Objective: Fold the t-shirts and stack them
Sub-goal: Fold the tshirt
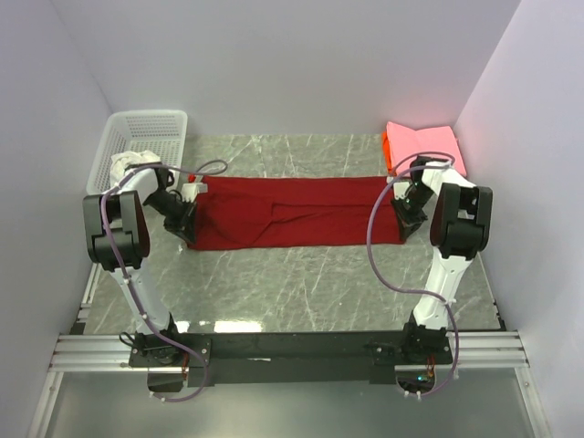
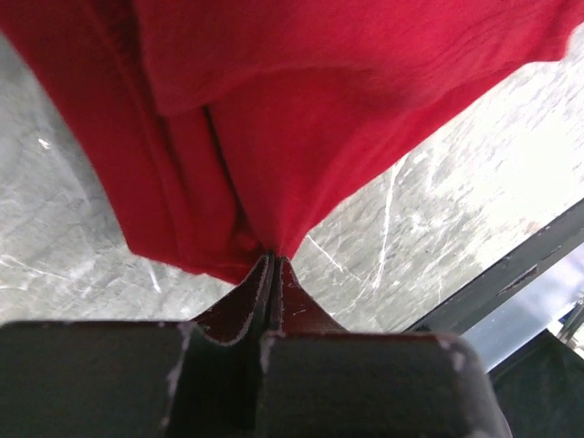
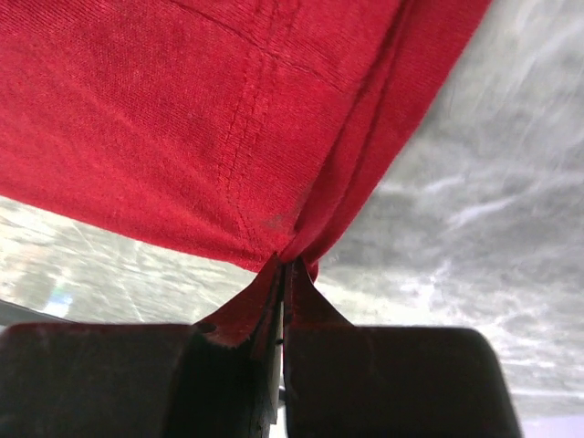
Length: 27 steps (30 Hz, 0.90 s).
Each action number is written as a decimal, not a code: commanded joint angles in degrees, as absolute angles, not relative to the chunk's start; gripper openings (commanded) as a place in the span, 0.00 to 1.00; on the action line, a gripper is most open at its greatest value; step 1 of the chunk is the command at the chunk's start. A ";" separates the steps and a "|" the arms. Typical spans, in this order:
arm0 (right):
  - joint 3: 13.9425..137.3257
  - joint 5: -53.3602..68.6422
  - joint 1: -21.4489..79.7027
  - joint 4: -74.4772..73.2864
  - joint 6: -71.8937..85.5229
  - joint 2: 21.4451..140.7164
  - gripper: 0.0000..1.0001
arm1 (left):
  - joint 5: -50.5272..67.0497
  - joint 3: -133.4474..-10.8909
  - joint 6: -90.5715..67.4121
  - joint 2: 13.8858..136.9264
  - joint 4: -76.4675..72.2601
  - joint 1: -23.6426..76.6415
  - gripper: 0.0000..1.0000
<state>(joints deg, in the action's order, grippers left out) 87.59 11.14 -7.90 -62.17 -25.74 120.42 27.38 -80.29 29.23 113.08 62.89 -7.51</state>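
As both claws are pressed together on cloth, the step in hand is, I judge, a fold of the deep red t-shirt (image 1: pixel 292 212), which lies as a long flat band across the middle of the table (image 1: pixel 301 292). At the far left stands the white basket (image 1: pixel 146 132), with a white t-shirt (image 1: pixel 128 164) bunched inside it. Near it, the left gripper (image 1: pixel 189 222) pinches the left end of the red band close to its front corner; the left wrist view shows the two fingers shut tight with a thin point of red fabric between them. On the opposite side, the right gripper (image 1: pixel 408 217) pinches the right end in the same manner, and its own camera shows several layers gathered at a seam. In the far right corner, a folded pink t-shirt (image 1: pixel 422 144) lies with an orange t-shirt (image 1: pixel 387 151) showing at its left edge. To do this step well, the two arms should rise together to an equal height, so that the band hangs level and does not twist. They should hold the cloth lightly stretched, because slack in the middle would make wrinkles. Since each pinch takes only a small bite, a sudden pull could slip the fabric out, so slow and even movement looks safer. The edges should meet exactly before the release.
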 commanded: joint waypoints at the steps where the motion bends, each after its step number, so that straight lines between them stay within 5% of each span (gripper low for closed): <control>1: 84.03 3.96 -8.79 -60.38 -28.74 117.87 0.00 | 26.81 -78.49 28.56 112.33 63.98 -7.38 0.01; 9: 77.69 0.09 -10.28 -57.48 -33.13 114.17 0.00 | 28.47 -73.22 27.51 106.96 64.52 -6.95 0.01; 10: 78.83 0.52 -10.20 -58.00 -33.13 114.52 0.06 | 29.09 -73.13 27.34 106.88 64.34 -6.94 0.01; 13: 80.50 3.51 -10.28 -61.69 -33.40 113.47 0.37 | 31.45 -74.17 27.07 105.91 64.07 -6.94 0.25; 16: 81.91 8.16 -10.28 -64.07 -34.36 108.30 0.48 | 34.96 -75.93 28.21 103.81 64.07 -7.12 0.41; 27: 86.84 34.18 -0.56 -56.71 -26.90 98.70 0.47 | 42.27 -82.69 21.20 106.25 52.83 -6.86 0.59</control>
<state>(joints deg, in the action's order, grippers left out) 86.28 24.64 -6.33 -61.10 -30.00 99.55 38.33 -79.09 25.08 103.88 57.76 -7.07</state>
